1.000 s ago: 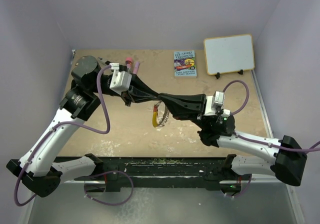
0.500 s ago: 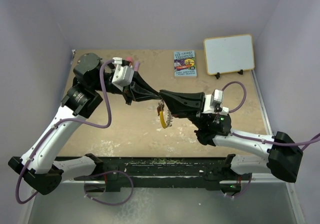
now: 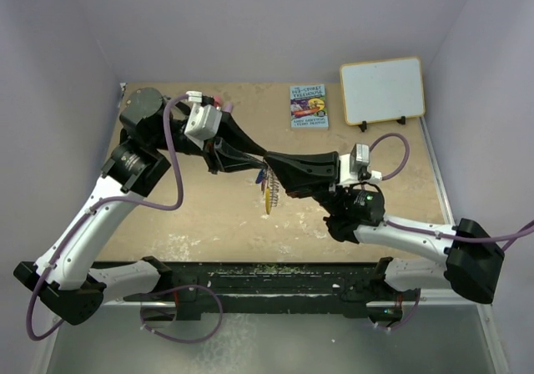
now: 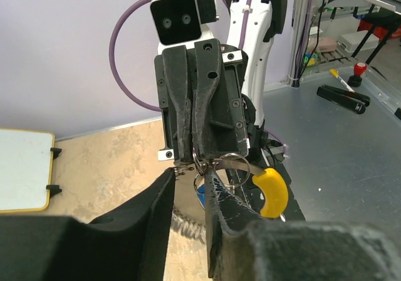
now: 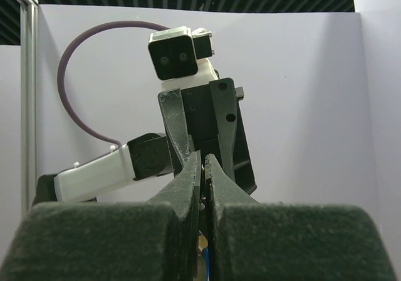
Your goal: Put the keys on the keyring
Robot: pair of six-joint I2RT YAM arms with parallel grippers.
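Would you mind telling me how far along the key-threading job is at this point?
Done: the keyring is held up off the table, pinched in the shut right gripper. In hand: the left gripper, jaws slightly apart, sits at the ring with the blue key showing in the gap; whether it is threaded cannot be told. Left: the red key, not in view.

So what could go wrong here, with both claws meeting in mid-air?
The keyring hangs only from the pinch of the right claw, with the left claw open beside it; a slip could drop it onto the table. The claw tips sit close, so a nudge might knock the blue key loose.
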